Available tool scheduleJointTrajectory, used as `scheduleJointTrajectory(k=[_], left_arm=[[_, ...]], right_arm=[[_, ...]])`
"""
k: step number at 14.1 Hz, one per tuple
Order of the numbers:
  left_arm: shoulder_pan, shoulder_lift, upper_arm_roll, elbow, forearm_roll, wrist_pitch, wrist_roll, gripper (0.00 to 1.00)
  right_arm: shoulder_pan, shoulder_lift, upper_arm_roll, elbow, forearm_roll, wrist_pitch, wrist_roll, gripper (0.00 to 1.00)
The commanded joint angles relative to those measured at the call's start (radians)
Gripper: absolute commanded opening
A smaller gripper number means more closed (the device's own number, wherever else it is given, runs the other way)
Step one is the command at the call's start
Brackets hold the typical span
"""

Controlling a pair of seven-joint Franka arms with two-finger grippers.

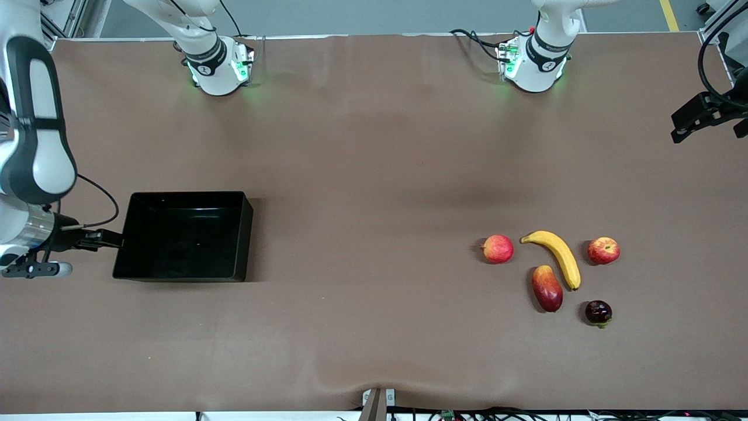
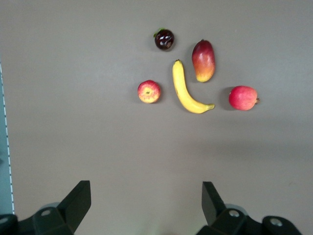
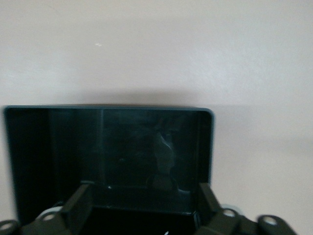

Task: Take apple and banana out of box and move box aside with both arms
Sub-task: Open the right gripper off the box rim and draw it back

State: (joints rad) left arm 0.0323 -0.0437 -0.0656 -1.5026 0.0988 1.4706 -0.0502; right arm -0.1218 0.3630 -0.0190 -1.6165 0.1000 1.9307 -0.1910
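Above box (image 1: 186, 236) edge, right claw (image 3: 142, 200) open

High front camera (facing robots); wrist cameras downward.

Right arm reaches low along its end of the table, wrist near vertical; right gripper (image 1: 114, 240), fingers (image 3: 78, 208) spread apart. Left arm raised at its end; left gripper (image 2: 146, 208), fingers (image 2: 78, 200) spread wide, nothing between them.
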Motion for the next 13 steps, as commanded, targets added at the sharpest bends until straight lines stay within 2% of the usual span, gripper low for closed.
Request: scheduleJointTrajectory(k=[1, 7, 10, 13], left_arm=[[-0.078, -0.074, 0.075, -0.083, -0.019, 0.028, 0.018, 1.0], [-0.106, -0.068, 0.05, -0.071, -0.021, 0.034, 0.012, 1.0], [-0.101, -0.073, 0.05, -0.07, -0.068, 0.022, 0.021, 1.0], [-0.098, -0.07, 0.052, -0.057, -0.071, 0.02, 0.018, 1.0]], right_arm=[[0.095, -0.106, -0.001, 0.004, -0.069, -0.096, 0.135, 1.0], [0.116, -0.347, 0.001, 0.0, -0.088, -0.356, 0.171, 1.0], [0.111, -0.384, -0.001, 0.013, -0.1, -0.464, 0.255, 1.0], [0.102, -0.372, -0.004, 0.104, -0.098, -0.516, 0.274, 1.0]])
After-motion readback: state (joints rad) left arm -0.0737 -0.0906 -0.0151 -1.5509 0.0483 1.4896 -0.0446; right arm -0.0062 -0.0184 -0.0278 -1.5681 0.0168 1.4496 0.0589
